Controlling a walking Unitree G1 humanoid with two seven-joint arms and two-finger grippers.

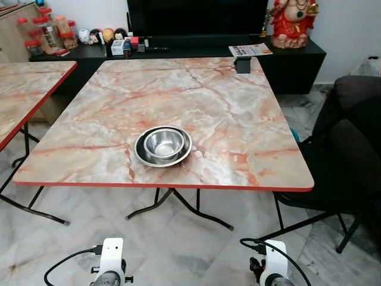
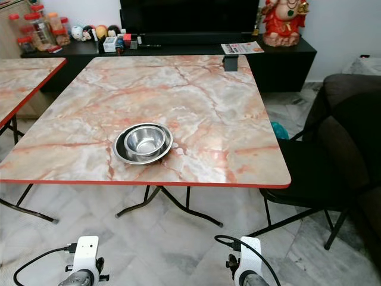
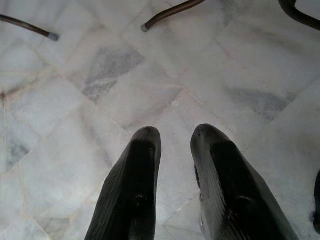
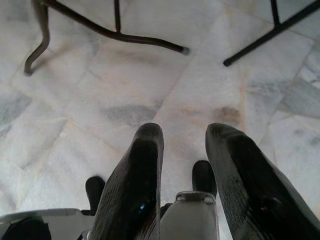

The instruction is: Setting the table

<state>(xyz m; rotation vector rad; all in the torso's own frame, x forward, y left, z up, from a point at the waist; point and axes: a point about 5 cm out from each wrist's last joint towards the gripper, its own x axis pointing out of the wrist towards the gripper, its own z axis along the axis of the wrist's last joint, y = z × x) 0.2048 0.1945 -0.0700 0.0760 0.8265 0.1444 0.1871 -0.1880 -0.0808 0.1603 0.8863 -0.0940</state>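
A steel bowl (image 1: 164, 143) sits inside a wider steel plate (image 1: 141, 156) near the front edge of the pink marble-patterned folding table (image 1: 196, 101). Both arms hang low in front of the table, over the floor. My left gripper (image 3: 175, 137) points down at the tiles, fingers (image 3: 135, 180) slightly apart with nothing between them. My right gripper (image 4: 182, 132) also points at the floor, open and holding nothing. The wrists show at the bottom of the eye views, left wrist (image 1: 110, 262) and right wrist (image 1: 274, 265).
A second marble table (image 1: 24, 89) stands at the left. A dark chair (image 1: 345, 155) is at the table's right side. A black TV cabinet (image 1: 178, 53) with jars, figurines and a red statue (image 1: 292, 21) runs along the back wall. Table legs (image 4: 110, 32) cross the floor.
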